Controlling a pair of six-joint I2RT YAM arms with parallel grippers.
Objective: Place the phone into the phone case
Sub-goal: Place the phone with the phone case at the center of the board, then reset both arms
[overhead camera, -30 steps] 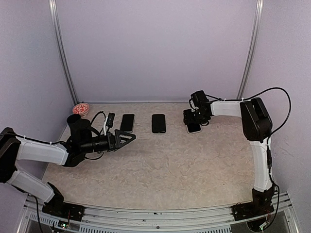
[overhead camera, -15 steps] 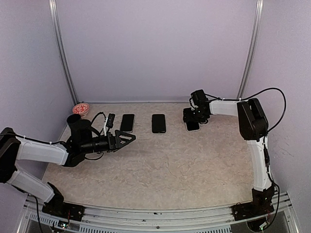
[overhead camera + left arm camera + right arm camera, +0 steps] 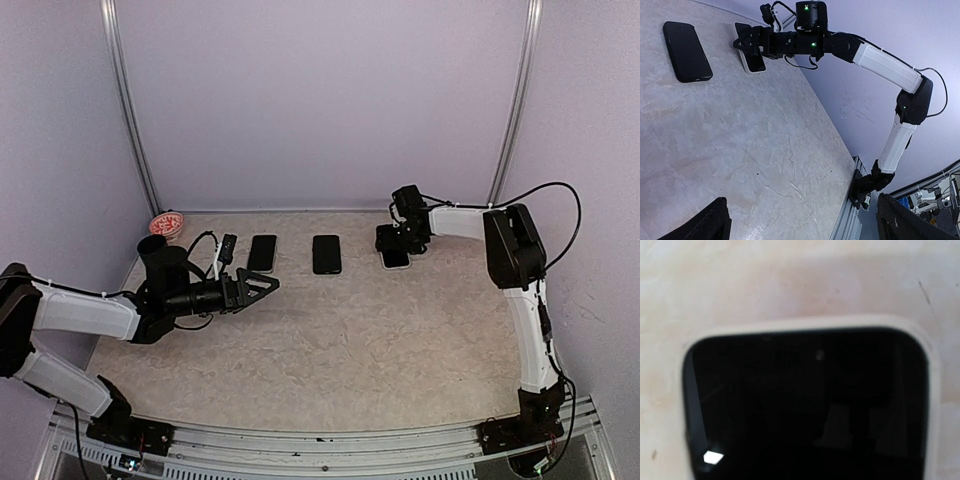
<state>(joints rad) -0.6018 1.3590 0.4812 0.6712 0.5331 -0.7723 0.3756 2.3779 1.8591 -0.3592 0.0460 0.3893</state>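
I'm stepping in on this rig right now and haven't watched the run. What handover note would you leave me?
Left pincer: open, empty, hovering over the left part of the table, away from the job.
Right pincer: low over the far end of the phone; whether it grips cannot be told.
Things: the phone lies flat in the white case at the back right. Two black phone-shaped slabs lie to its left, clear of both arms.
Done: the phone end that the right wrist view shows sits inside the case rim.
Left: check that the other end is seated, then withdraw.
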